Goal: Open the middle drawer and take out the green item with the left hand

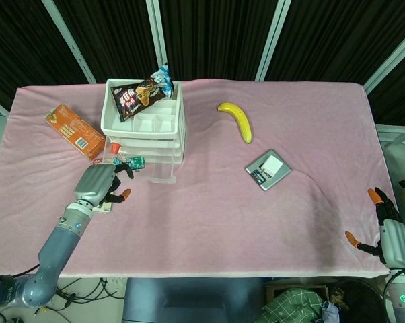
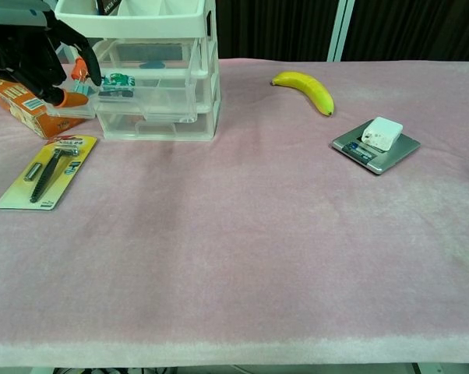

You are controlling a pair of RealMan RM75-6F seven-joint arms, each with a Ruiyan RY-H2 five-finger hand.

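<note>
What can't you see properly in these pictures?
- Left hand, chest view: cut off by the left and top edges; whether its fingers hold the drawer is unclear.
- Green item: too small to identify in either view.
- Right hand, head view: at the table's corner, absent from the chest view.
- Razor card: in the head view, mostly hidden under the left hand.

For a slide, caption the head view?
Left robot hand at the pulled-out middle drawer, green item inside.

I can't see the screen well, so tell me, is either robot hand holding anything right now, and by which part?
The left robot hand grips the front edge of the pulled-out middle drawer. The green item lies in it, not held. The right robot hand holds nothing.
</note>
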